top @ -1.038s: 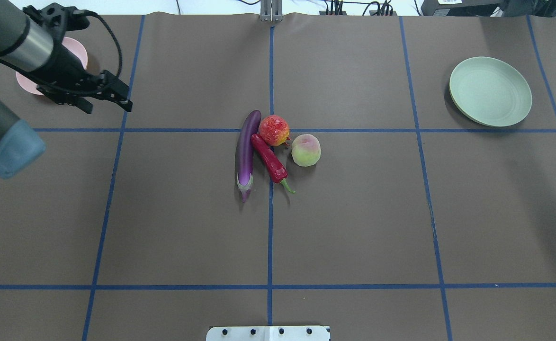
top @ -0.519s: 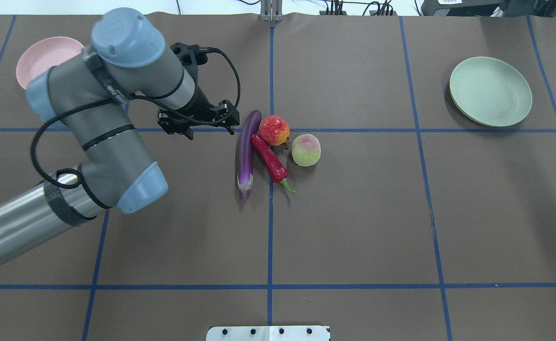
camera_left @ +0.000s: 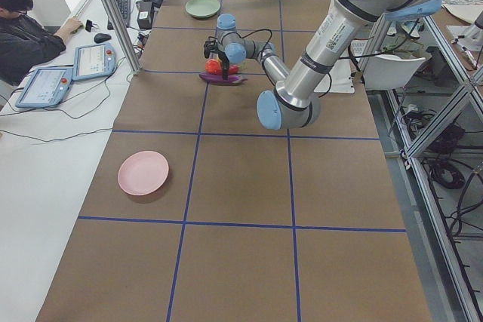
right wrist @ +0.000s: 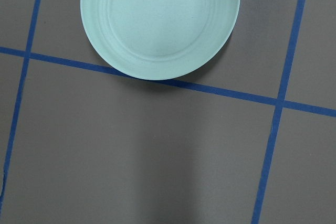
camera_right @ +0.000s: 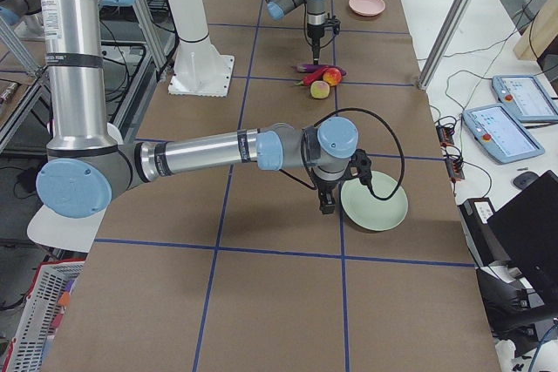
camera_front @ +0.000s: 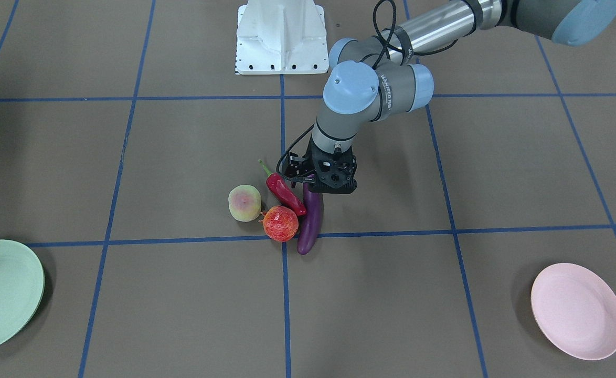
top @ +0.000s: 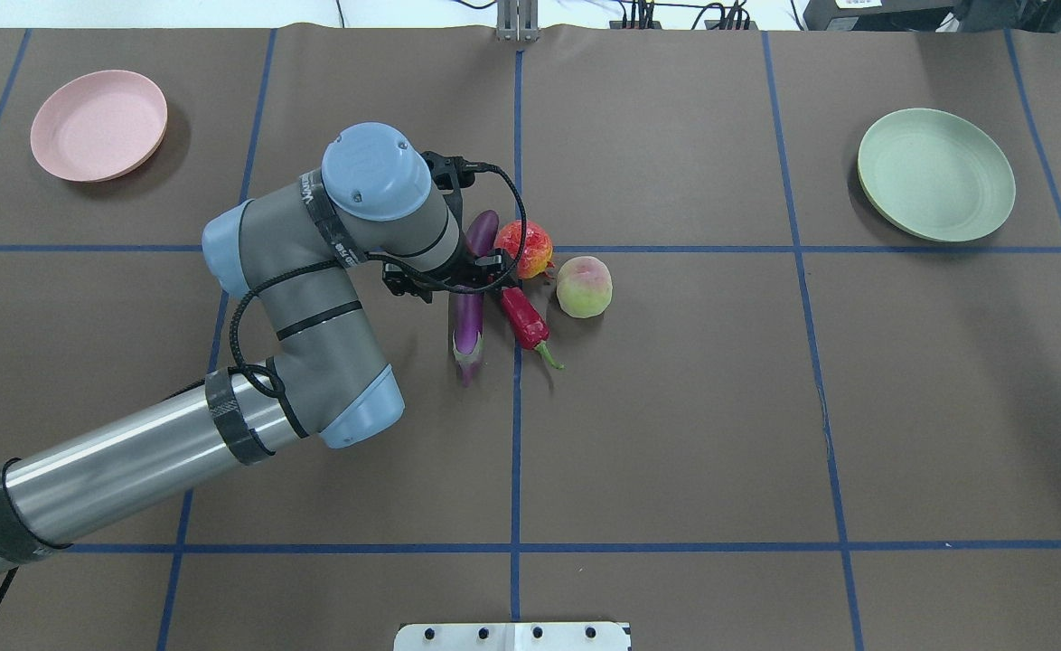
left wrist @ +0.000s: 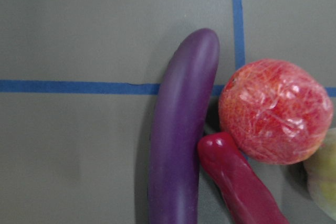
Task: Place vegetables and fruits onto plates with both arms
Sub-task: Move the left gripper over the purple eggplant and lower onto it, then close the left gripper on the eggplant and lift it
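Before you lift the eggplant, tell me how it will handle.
The eggplant looks glossy, so it may slip in the left gripper. It is long and slender, so gripped away from its middle it would probably tilt. Its rounded body lies against the chili, so a sideways push would likely roll it or shift both.

Mid-bench (top: 675, 407) cluster: eggplant (top: 469, 316) leftmost, chili (top: 523, 316) touching it, round fruit (top: 530, 246) behind the chili, peach (top: 584, 287) rightmost; one plate (top: 97, 127) back-left, second plate (top: 935, 174) back-right.

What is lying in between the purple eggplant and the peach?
In the overhead view, the red chili pepper and the round red-orange fruit lie between the eggplant and the peach.
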